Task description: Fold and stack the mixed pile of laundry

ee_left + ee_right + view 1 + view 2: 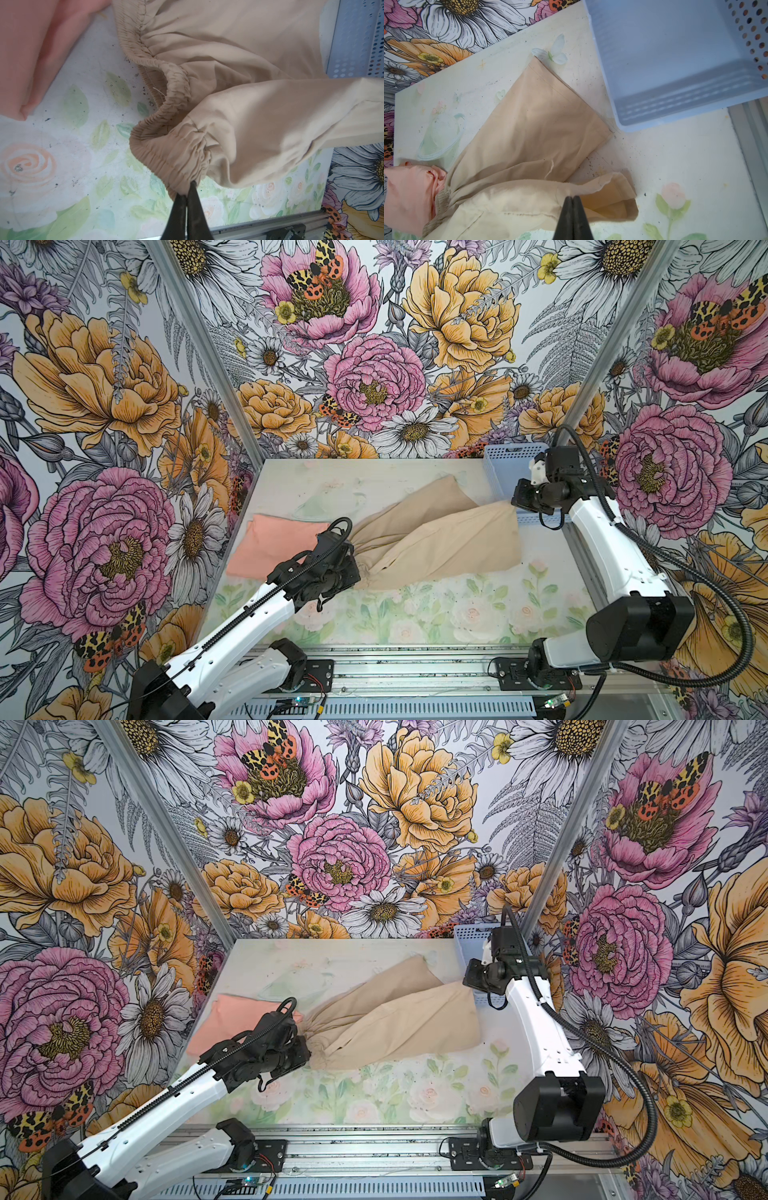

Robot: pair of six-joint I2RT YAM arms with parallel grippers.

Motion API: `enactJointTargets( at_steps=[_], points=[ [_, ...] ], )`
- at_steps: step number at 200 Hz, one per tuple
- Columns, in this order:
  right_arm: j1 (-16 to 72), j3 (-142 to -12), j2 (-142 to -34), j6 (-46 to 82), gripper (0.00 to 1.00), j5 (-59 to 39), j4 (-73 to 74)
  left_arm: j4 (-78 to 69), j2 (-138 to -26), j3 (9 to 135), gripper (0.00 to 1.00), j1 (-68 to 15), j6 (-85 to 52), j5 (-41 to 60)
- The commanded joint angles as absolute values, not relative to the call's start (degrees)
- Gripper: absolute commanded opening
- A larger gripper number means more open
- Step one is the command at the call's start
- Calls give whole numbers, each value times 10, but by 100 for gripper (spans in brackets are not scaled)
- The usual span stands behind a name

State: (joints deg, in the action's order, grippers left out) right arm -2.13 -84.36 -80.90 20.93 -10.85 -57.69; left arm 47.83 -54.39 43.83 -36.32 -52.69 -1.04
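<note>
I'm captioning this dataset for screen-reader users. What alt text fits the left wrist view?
The left tool, its black fingers shut, pinches the gathered elastic waistband of a beige-tan cloth garment lying rumpled on a pale floral-printed table. A folded peach-pink cloth garment lies beside it, and a light blue perforated plastic basket shows beyond the garment.

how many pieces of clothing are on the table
2. A peach-pink garment lies folded on the left. Beige pants are spread across the middle, with the waistband beside the pink one and the legs reaching toward the blue basket. Anything underneath them would be hidden.
</note>
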Motion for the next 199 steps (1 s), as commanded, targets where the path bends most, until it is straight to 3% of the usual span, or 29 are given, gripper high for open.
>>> enactJointTargets(
  at_steps=[1,134,164,199],
  points=[
    [-30,-851,-767,206,0,-114,-610,499,-525,465,0,-385,-557,-32],
    [-52,-1038,-741,184,0,-75,-752,538,-469,495,0,-525,-667,-74],
    [-52,-1078,-762,182,0,-65,-760,534,-486,509,0,-499,-649,-75],
    [-40,-1066,-821,194,0,-85,-692,432,-517,454,0,-408,-613,-6]
  ],
)
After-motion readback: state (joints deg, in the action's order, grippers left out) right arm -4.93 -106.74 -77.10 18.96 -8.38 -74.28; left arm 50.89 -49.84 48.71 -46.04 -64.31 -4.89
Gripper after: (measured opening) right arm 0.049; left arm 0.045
